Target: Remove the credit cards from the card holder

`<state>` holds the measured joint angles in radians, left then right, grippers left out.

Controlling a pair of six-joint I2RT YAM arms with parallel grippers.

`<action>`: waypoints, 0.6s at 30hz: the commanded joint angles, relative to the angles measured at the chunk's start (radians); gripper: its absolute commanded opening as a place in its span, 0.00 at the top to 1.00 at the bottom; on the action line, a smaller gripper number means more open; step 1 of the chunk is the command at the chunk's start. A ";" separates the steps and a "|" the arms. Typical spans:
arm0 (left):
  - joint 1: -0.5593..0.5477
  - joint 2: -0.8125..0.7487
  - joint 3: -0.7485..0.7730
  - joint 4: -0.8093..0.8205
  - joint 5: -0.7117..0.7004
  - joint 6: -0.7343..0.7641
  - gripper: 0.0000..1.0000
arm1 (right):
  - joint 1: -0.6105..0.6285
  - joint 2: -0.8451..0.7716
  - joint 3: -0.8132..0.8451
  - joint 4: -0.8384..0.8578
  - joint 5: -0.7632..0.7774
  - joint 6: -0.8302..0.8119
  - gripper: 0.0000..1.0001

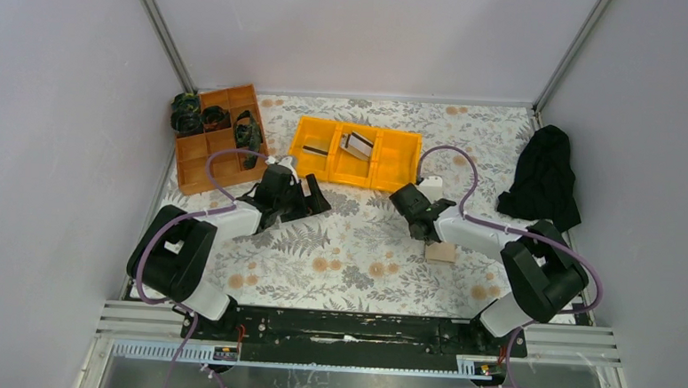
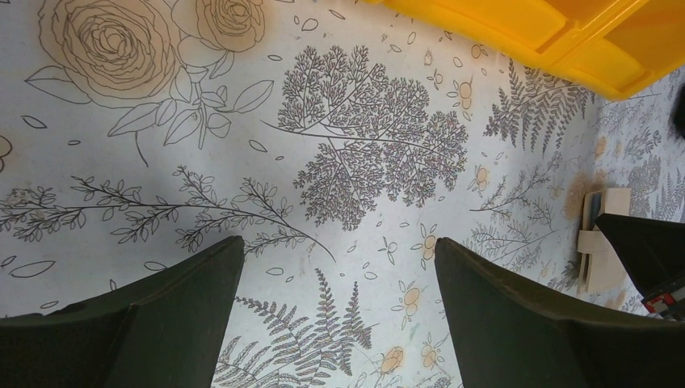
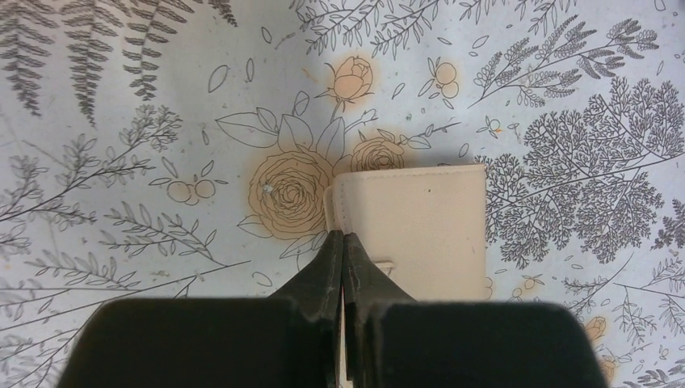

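Note:
The tan card holder (image 3: 420, 226) lies on the floral table cover, partly under my right arm in the top view (image 1: 441, 252). My right gripper (image 3: 343, 236) is shut, its tips pinching the stitched left edge of the holder; a pale strip shows between the jaws. The left wrist view shows the holder (image 2: 602, 259) with a blue-grey inner layer showing at its edge. Credit cards lie in the yellow bin: a pale one (image 1: 316, 151) with a dark stripe and several silvery ones (image 1: 358, 144). My left gripper (image 2: 339, 242) is open and empty above the cover, left of the holder (image 1: 309, 197).
The yellow three-compartment bin (image 1: 395, 161) stands at the back centre, its corner in the left wrist view (image 2: 565, 40). An orange-brown divided tray (image 1: 201, 164) with dark items stands at the back left. A black cloth (image 1: 544, 176) lies at the right wall.

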<state>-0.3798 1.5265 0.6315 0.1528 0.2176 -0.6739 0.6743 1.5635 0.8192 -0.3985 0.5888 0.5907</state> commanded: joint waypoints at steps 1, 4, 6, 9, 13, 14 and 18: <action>-0.007 0.025 -0.006 0.013 0.014 0.014 0.05 | 0.003 -0.078 0.011 0.026 -0.033 -0.023 1.00; -0.007 0.022 -0.006 0.013 0.014 0.014 0.05 | 0.004 -0.115 0.026 0.051 -0.050 -0.055 1.00; -0.007 0.022 -0.006 0.012 0.013 0.014 0.05 | 0.004 -0.118 0.044 0.049 -0.053 -0.069 1.00; -0.006 0.022 -0.006 0.012 0.012 0.016 0.05 | 0.003 -0.128 0.059 0.081 -0.104 -0.086 1.00; -0.007 0.027 -0.002 0.012 0.016 0.013 0.05 | 0.004 -0.140 0.074 0.211 -0.327 -0.095 1.00; -0.007 0.027 -0.001 0.013 0.015 0.013 0.05 | 0.005 -0.135 0.087 0.237 -0.375 -0.085 1.00; -0.011 0.010 -0.003 -0.006 -0.019 0.022 0.05 | 0.044 -0.071 0.177 0.285 -0.460 -0.074 1.00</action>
<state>-0.3801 1.5288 0.6315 0.1585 0.2203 -0.6739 0.6773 1.4616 0.8764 -0.2432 0.2771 0.5175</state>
